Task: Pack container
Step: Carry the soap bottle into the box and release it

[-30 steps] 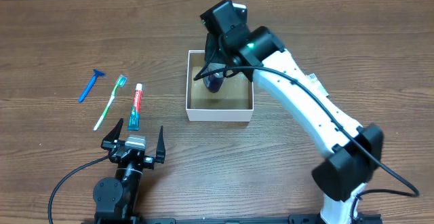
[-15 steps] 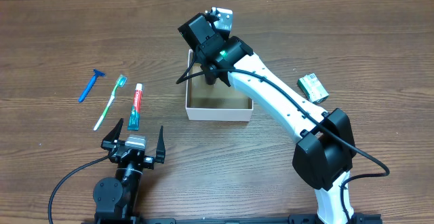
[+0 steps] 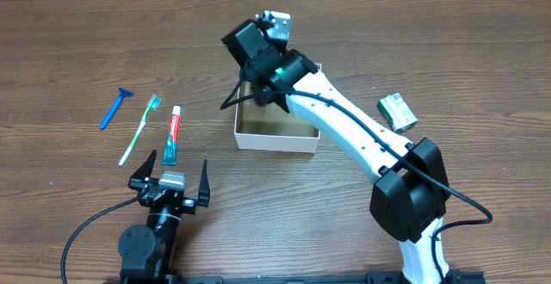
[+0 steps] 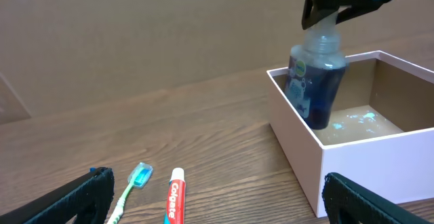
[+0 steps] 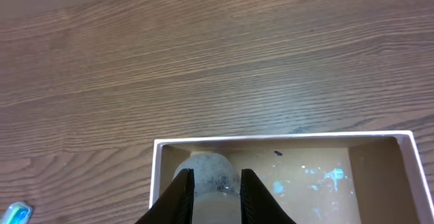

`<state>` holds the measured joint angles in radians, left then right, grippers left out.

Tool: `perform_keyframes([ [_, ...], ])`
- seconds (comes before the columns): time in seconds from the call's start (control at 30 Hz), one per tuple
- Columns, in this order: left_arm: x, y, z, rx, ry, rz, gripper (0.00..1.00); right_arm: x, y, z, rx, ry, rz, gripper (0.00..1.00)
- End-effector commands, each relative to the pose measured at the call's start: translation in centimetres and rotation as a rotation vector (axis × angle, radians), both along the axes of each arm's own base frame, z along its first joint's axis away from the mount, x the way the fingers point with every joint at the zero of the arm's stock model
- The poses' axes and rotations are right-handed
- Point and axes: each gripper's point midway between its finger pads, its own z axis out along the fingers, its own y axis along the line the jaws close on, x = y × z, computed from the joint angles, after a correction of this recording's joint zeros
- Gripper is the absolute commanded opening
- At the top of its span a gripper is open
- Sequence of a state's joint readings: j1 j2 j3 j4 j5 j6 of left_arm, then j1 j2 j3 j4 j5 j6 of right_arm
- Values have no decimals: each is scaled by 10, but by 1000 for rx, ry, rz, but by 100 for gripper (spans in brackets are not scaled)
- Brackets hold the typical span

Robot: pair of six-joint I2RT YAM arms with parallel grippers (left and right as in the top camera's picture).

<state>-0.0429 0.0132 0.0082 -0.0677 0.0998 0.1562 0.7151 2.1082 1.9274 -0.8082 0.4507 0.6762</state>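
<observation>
Left wrist view: the top edge cuts off the right gripper (image 4: 324, 17) above the neck of the bottle (image 4: 315, 91). The bottle label is blurred. The right edge cuts off the container (image 4: 352, 156). The bottom edge cuts off the toothbrush (image 4: 139, 178) and the toothpaste tube (image 4: 175, 200).

Right wrist view: the bottom edge cuts off the bottle and the container's near side.

Overhead view: the right arm (image 3: 344, 120) covers the container's upper part and hides the bottle. Print on the green-and-white carton (image 3: 397, 111) is too small to read.
</observation>
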Motion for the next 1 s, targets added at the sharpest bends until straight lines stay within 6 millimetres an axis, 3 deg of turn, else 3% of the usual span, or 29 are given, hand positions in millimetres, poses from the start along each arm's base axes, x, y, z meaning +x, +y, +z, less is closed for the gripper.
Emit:
perform_keyframes([
  [0.0, 0, 4, -1, -17, 1, 18, 100, 5, 5, -7, 3, -7, -9, 17],
  [0.23, 0, 4, -1, -18, 1, 18, 100, 7, 9, -20, 15, 10, -15, 20],
  [0.37, 0, 4, -1, -17, 1, 18, 100, 7, 11, -19, 24, 6, -11, 42],
  [0.63, 0, 4, -1, -17, 1, 18, 100, 4, 24, -15, 30, 20, 75, 51],
  [0.8, 0, 4, -1, -18, 1, 18, 100, -3, 47, 25, 32, -20, 173, 58],
  [0.87, 0, 4, -1, -17, 1, 18, 100, -10, 58, 56, 54, -53, 198, 62],
  [0.97, 0, 4, -1, -17, 1, 18, 100, -14, 57, 87, 76, -69, 205, 65],
])
